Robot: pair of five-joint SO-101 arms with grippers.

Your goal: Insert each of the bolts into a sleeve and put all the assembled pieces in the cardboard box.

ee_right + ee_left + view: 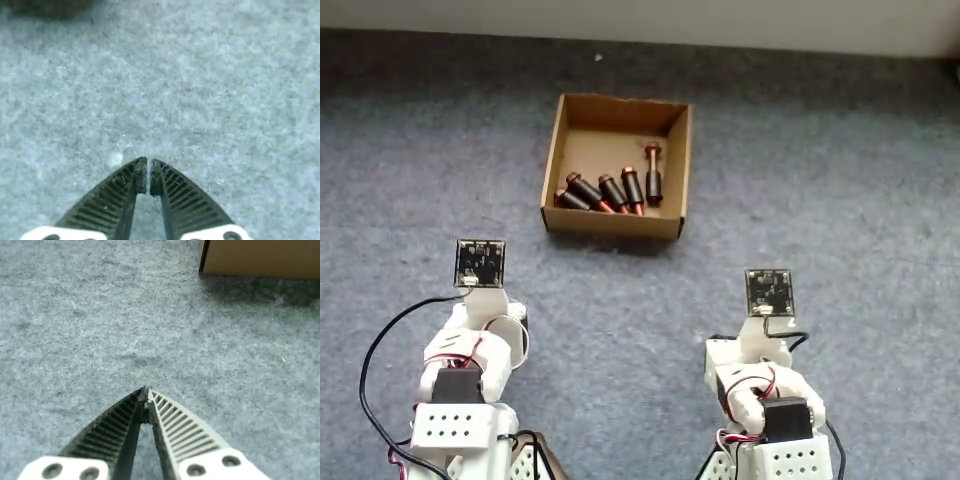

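While looking down over the table (840, 200), counting five assembled pieces (612, 190) lying inside the cardboard box (610, 222), each showing a dark sleeve (653, 185) with a copper-coloured bolt (651, 152) poking out. Noting four of them lying side by side, fanned along the box's near wall from its near-left corner. Noting the fifth lying just beside the right wall, pointing toward the far wall. Placing the box toward the table's far edge, roughly midway between the left and right edges.

Finding the left arm (470, 350) sitting at the near edge toward the left corner, and the right arm (765, 385) at the near edge toward the right corner, both well apart from the box.

Seeing the left gripper (146, 392) pinched closed with tips meeting, gripping nothing, hanging over bare table with a near corner of the box ahead of it. Seeing the right gripper (148, 169) closed likewise, with tips all but touching, gripping nothing, also over bare table.

Judging the step in hand to be the closing one, going by every visible piece being sleeved and boxed. Judging the next move to be calling for little: checking the count against the expected number of bolts, then parking both arms.
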